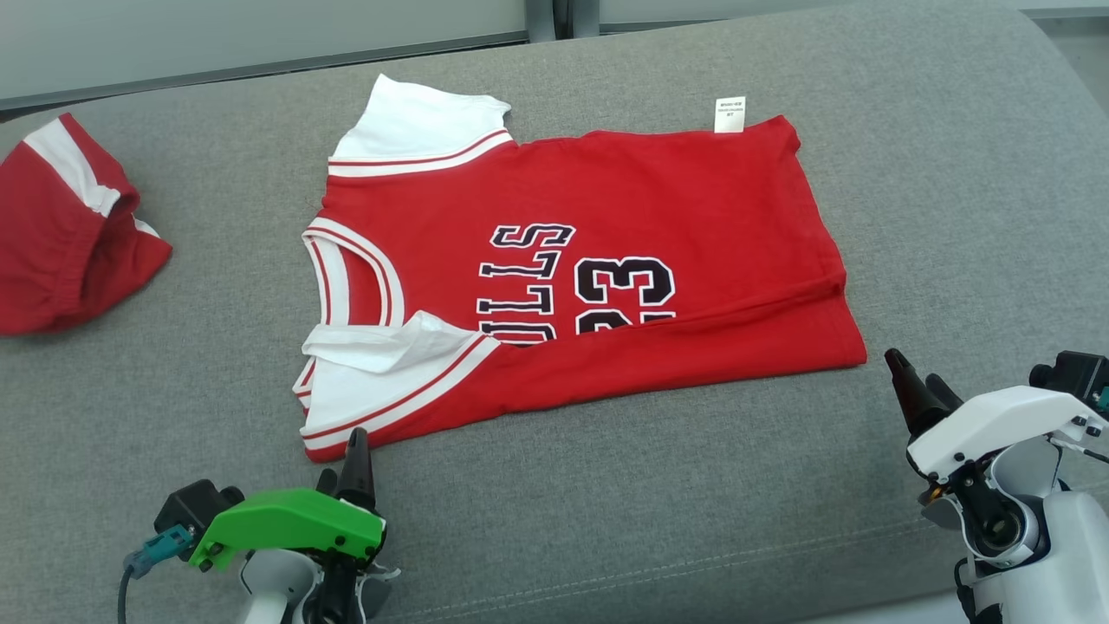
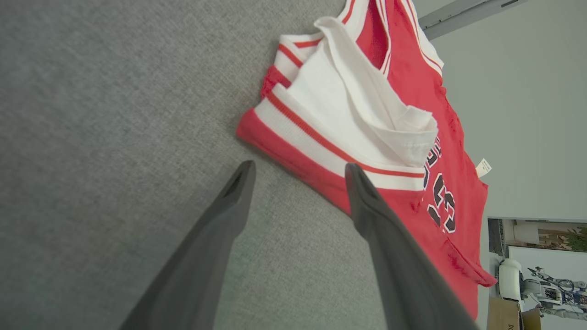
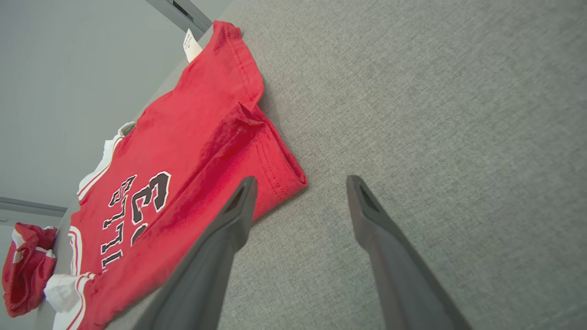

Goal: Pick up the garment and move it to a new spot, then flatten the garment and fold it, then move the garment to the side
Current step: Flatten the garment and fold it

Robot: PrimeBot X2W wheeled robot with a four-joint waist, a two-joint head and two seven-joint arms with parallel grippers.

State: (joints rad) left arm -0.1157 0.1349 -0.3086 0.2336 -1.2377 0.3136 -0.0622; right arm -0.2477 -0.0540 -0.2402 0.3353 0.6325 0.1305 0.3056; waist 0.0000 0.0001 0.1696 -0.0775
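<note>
Nearest to me, the left gripper (image 1: 345,468) waits low over the grey bench (image 1: 606,520), its jaws wide apart and holding nothing. It stands just beside the near sleeve corner (image 1: 329,438) of the red shirt (image 1: 606,286). In the left wrist view one finger (image 2: 367,201) lies across the red edge, but I cannot tell if it touches the cloth. The right gripper (image 1: 914,381) is at the other end, near the hem corner (image 1: 853,351), also with open jaws and nothing between them.

I think each one is placed at its corner to take the near long side together. This side is already turned over the front as a narrow band (image 1: 693,334), so the folding seems to be partly done. The white sleeve (image 1: 381,347) on it is crumpled and may need smoothing.

The shirt lies flat in the middle of the bench, collar to the left. Bare fabric surrounds it on all sides, with most room on the right. At the far edge a small label (image 1: 729,114) sticks out. Far to the left lies another red garment (image 1: 69,234), well apart.
</note>
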